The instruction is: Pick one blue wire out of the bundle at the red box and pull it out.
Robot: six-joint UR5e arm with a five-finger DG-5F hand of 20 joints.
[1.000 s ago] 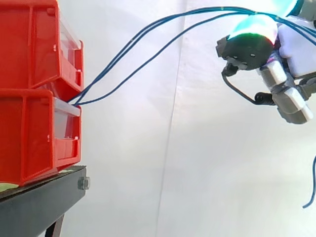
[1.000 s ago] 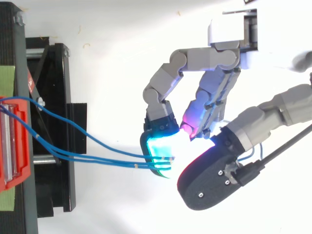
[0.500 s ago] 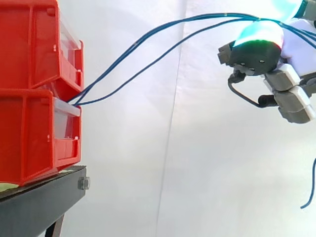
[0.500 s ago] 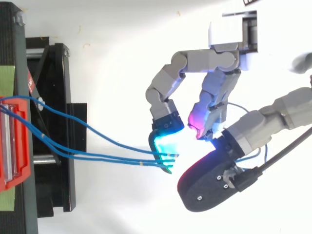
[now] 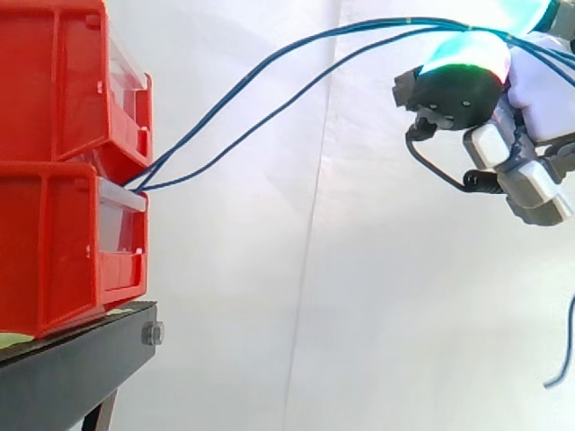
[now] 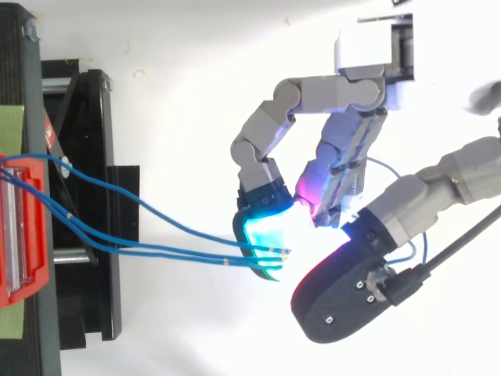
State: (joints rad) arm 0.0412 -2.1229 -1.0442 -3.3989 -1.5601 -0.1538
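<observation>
Wires: three blue wires (image 6: 156, 251) leave the gap between the upper red box (image 5: 54, 81) and the lower red box (image 5: 54, 242), which are stacked on the black stand (image 5: 72, 364). They rise in an open arc to the hand, well clear of the stand.
Hand: the hand (image 6: 344, 160) is up and well away from the boxes. Its fingers are curled in, and the cyan pad (image 6: 266, 235) faces the big dark thumb (image 6: 344, 301).
Hold: all three wires run in at the cyan pad and are caught in the curled fingers, so the hand appears to hold the bundle rather than a single strand. How many strands are really pinched cannot be told.
Free end: a blue tail (image 5: 566, 355) hangs loose below the hand at the right edge.
Feel: the wires look light, thin and springy. They hold their arc without sagging and will follow the hand rather than resist it — the only real drag is likely where they enter the boxes.
Surface: the smooth insulation is probably slippery against the pads, so a light pinch may let a strand slide through.
Where to grip: take one strand on the bare span just short of the pads, where the three lie slightly apart, pad against thumb.
Risk: the neighbouring strands lie almost touching there and could be dragged along.
</observation>
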